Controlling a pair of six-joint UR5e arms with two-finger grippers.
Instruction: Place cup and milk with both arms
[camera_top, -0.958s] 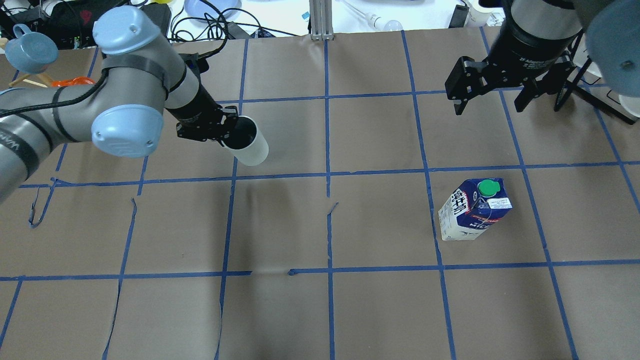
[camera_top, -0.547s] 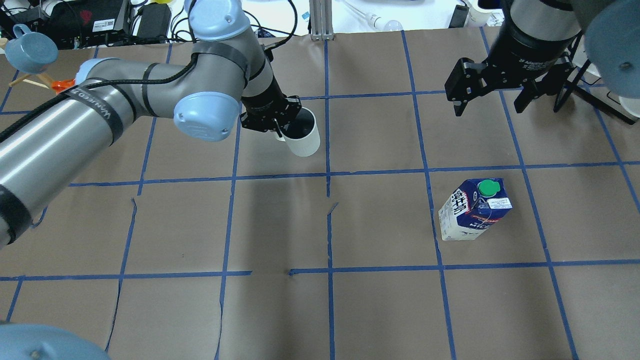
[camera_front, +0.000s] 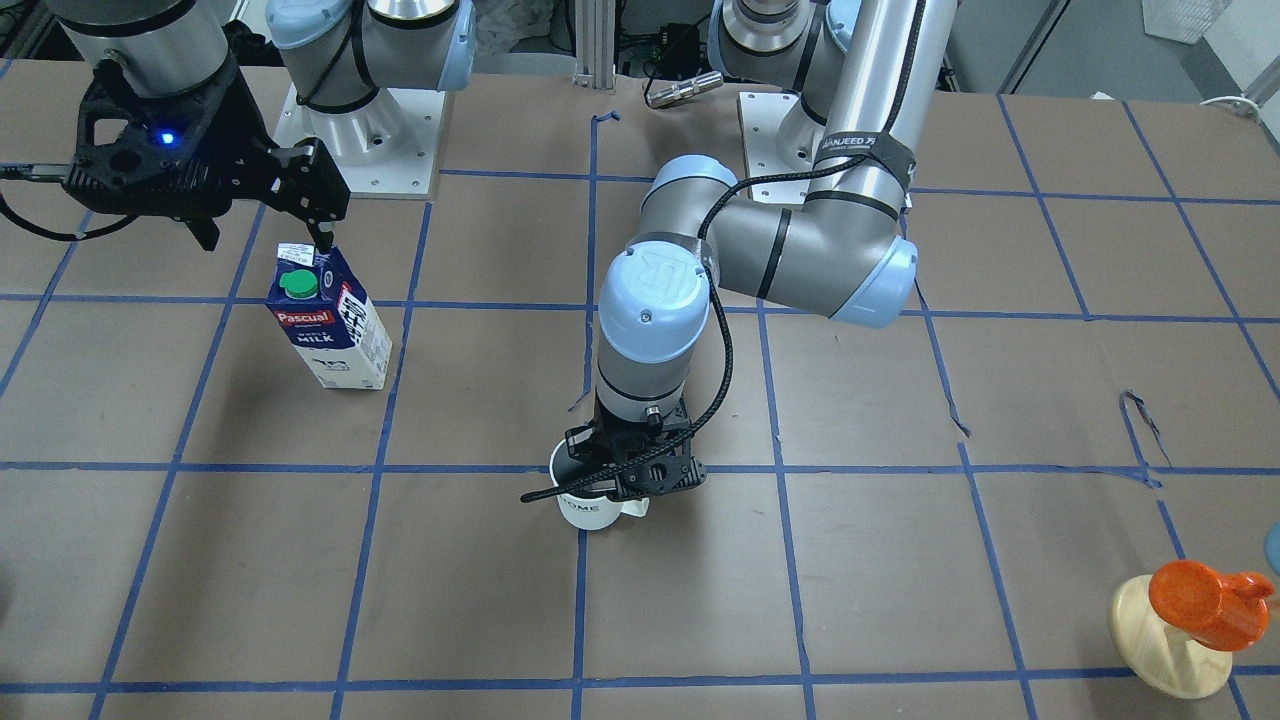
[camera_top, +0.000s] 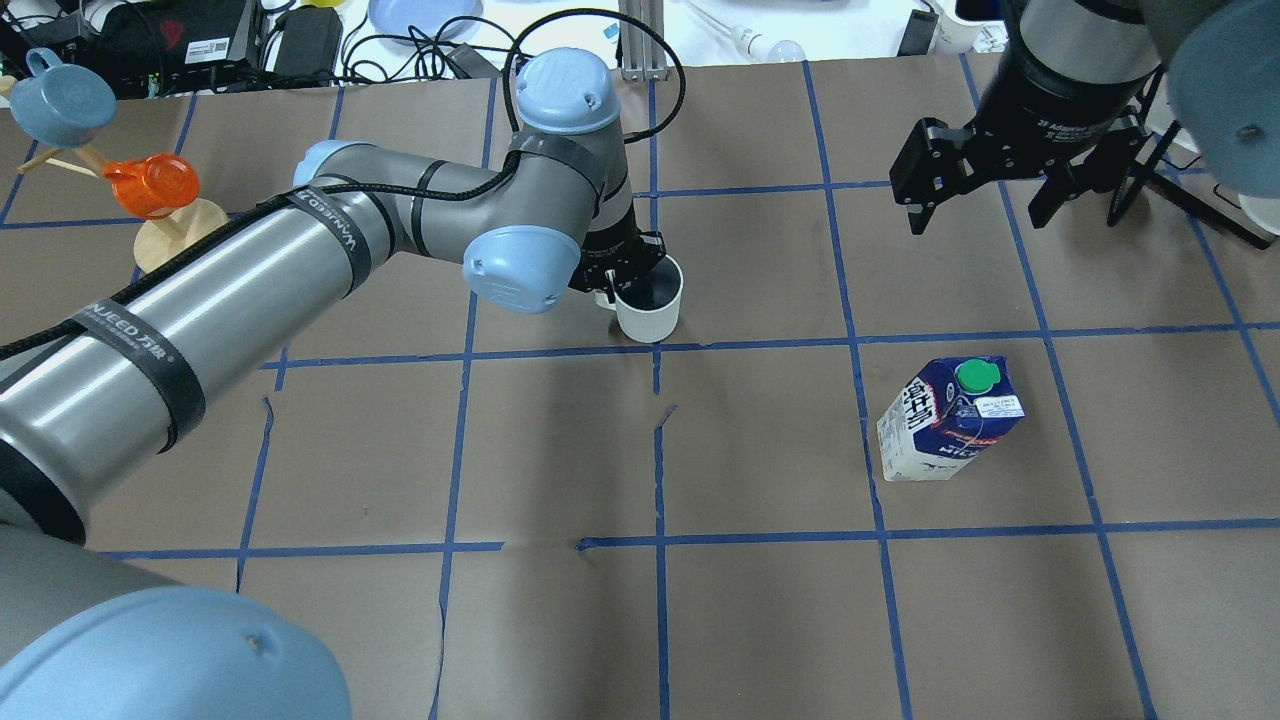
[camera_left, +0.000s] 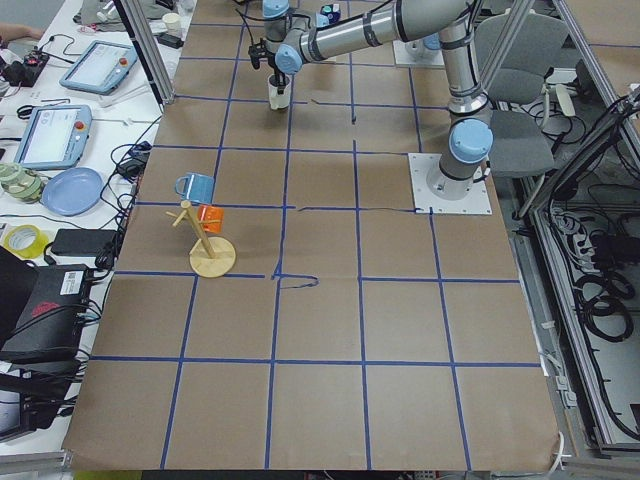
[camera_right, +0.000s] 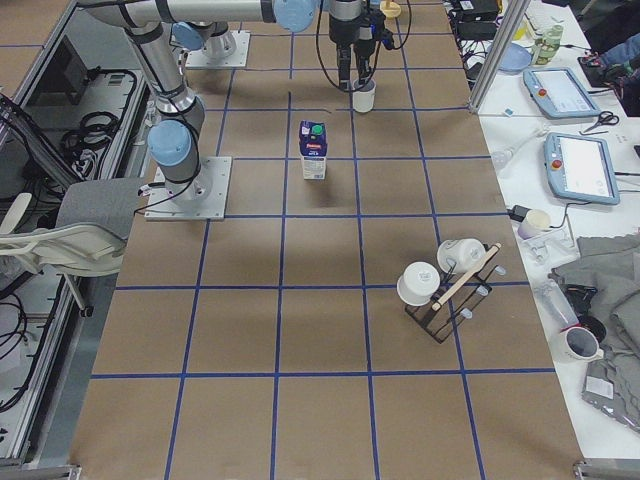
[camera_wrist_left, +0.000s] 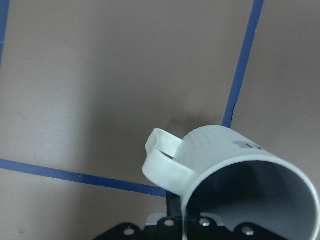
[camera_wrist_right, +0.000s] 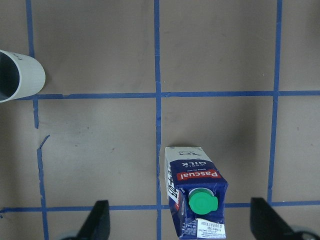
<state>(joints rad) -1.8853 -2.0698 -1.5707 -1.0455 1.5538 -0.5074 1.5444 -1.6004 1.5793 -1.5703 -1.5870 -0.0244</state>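
Gripping the cup (camera_front: 588, 510) in the left hand (camera_front: 622, 484) over the counter (camera_front: 900, 560); holding the right hand (camera_front: 262, 236), jaws apart, near the upright milk (camera_front: 330, 330).

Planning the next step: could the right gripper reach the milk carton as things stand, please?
Probably yes: the right gripper hangs open nearly over the upright milk carton, nothing between them; the mug is well aside.

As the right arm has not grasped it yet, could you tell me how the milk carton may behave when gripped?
The milk carton stands tall on a small base, so a sideways nudge could tip it. Its flat paperboard sides probably dent under a hard squeeze, but suit the open right gripper.
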